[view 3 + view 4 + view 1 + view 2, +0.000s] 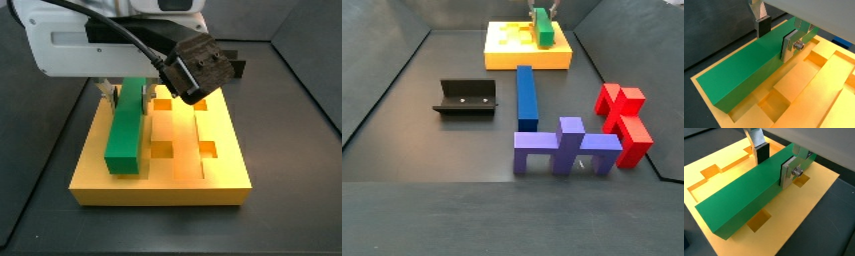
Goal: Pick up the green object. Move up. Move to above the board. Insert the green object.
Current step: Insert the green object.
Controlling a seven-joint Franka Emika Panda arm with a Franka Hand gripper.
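green object [741,203] just above board [811,203], end effector [774,163] gripping it

The green bar [126,128] is held lengthwise just above the yellow-orange board [214,180], along one long edge (square holes show beside it), clasped between the gripper [776,36] fingers.
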